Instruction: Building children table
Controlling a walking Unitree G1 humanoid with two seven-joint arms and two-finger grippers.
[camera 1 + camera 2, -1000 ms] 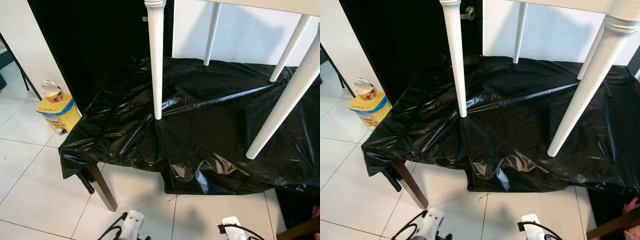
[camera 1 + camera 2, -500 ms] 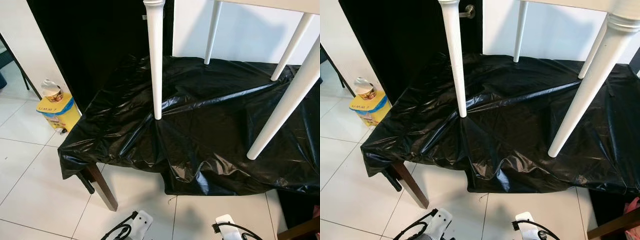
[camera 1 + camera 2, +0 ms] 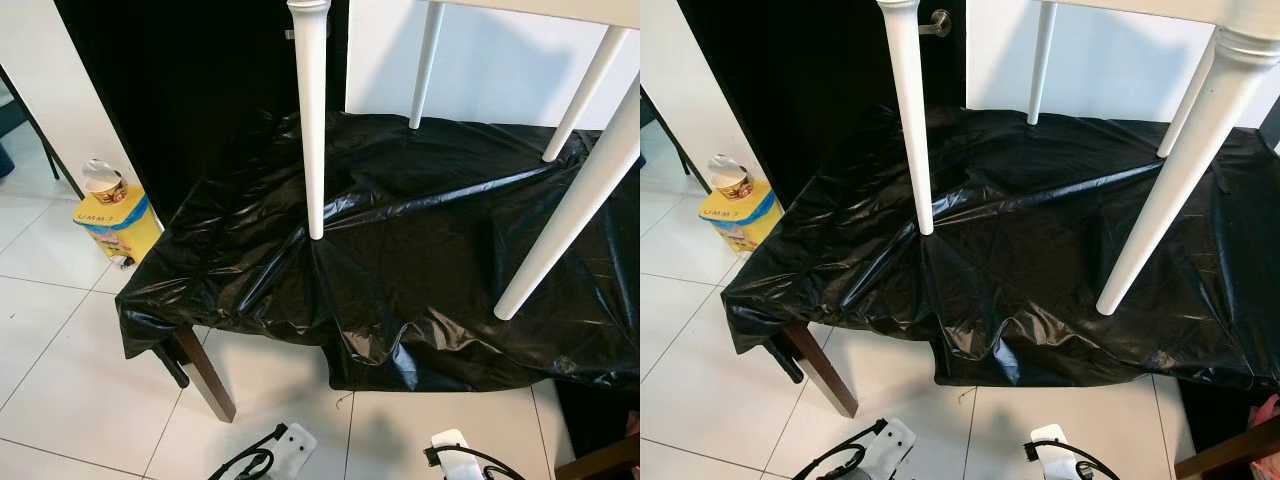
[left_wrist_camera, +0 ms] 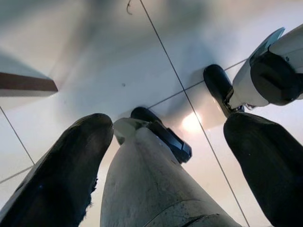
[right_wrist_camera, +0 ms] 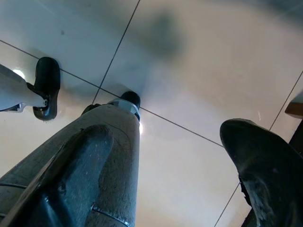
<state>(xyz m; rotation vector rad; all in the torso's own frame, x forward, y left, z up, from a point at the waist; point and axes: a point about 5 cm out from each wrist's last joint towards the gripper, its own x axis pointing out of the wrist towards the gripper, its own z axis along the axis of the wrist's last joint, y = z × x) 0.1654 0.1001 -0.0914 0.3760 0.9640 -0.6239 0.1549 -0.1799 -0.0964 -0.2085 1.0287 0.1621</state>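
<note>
White children's table [image 3: 560, 10] stands assembled on four legs atop a black plastic sheet [image 3: 400, 260], unmoved since a second ago, so building looks finished; below it, left gripper [image 4: 165, 156] and right gripper [image 5: 175, 161] hang open, holding nothing.

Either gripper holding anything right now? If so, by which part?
Nothing is held. The left gripper and right gripper both hang open over the floor tiles, fingers apart with nothing between them.
</note>
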